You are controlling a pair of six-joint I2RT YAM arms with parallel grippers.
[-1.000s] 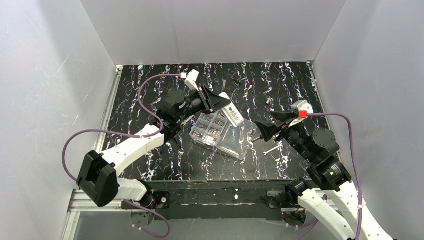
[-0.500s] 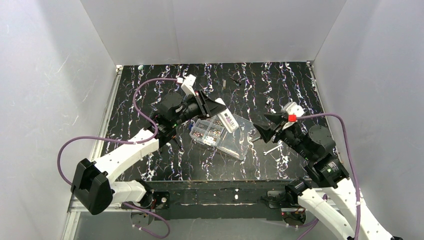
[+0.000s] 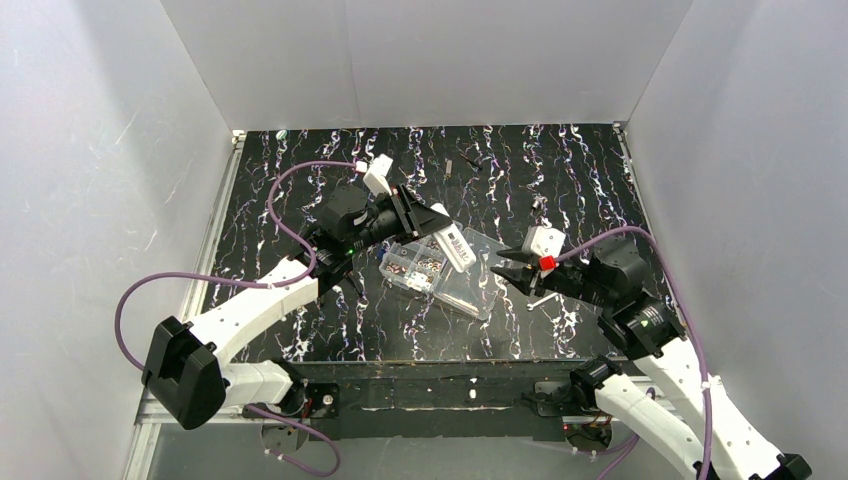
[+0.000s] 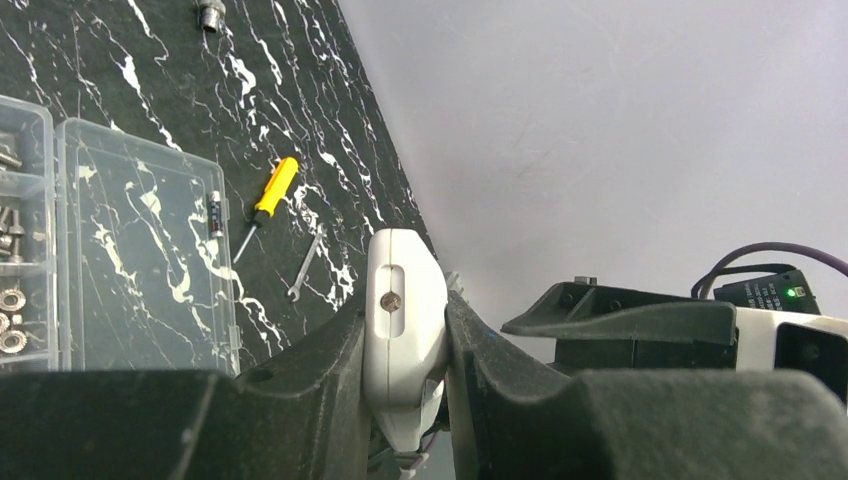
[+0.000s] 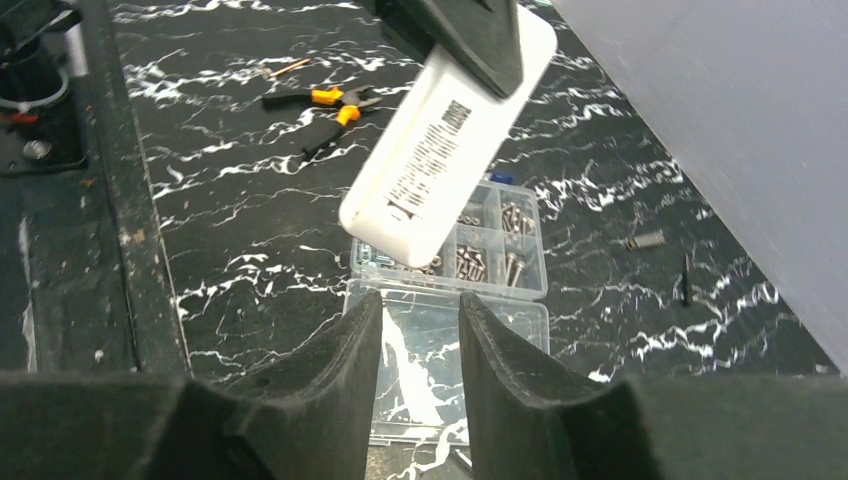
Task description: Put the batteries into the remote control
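Observation:
The remote control (image 3: 453, 247), a slim white bar with a printed label, hangs tilted above the clear organiser box. My left gripper (image 3: 428, 222) is shut on its far end. In the left wrist view the remote control's rounded end (image 4: 403, 310) sits pinched between the fingers of the left gripper (image 4: 405, 335). My right gripper (image 3: 503, 265) is open and empty, just right of the remote control's free end. In the right wrist view the remote control (image 5: 440, 150) hangs ahead of the right gripper (image 5: 418, 305). A small dark cylinder (image 4: 215, 213) lies in the box lid; whether it is one of the batteries I cannot tell.
The clear organiser box (image 3: 470, 290) lies open mid-table, screws in its compartments (image 5: 505, 245). A yellow-handled screwdriver (image 4: 262, 205) and a small wrench (image 4: 305, 268) lie right of it. Yellow-handled pliers (image 5: 330, 100) lie to its left. White walls enclose the table.
My right gripper has swung left toward the remote control's free end, and its jaws have narrowed. The left arm has lowered the remote control slightly over the box.

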